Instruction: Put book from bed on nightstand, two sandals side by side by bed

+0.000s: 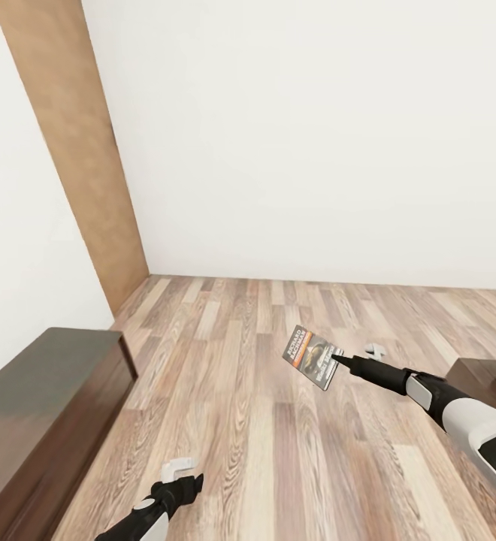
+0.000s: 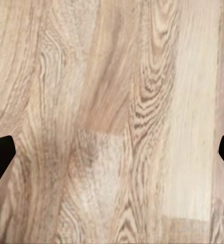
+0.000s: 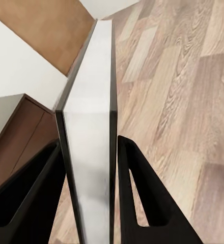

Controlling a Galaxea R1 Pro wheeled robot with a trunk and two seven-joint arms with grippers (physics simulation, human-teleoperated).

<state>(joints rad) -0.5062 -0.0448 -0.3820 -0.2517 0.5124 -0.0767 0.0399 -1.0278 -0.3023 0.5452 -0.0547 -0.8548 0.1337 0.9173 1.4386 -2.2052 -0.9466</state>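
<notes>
Clamped on the book, the right gripper holds it in the air above the wood-plank floor, cover tilted toward the head camera; in the right wrist view the fingers press both faces of the book. Left of the book a dark brown cabinet stands against the white wall, beside a brown wooden panel. Low near that cabinet, the left gripper hangs over bare planks, jaws wide apart.
</notes>
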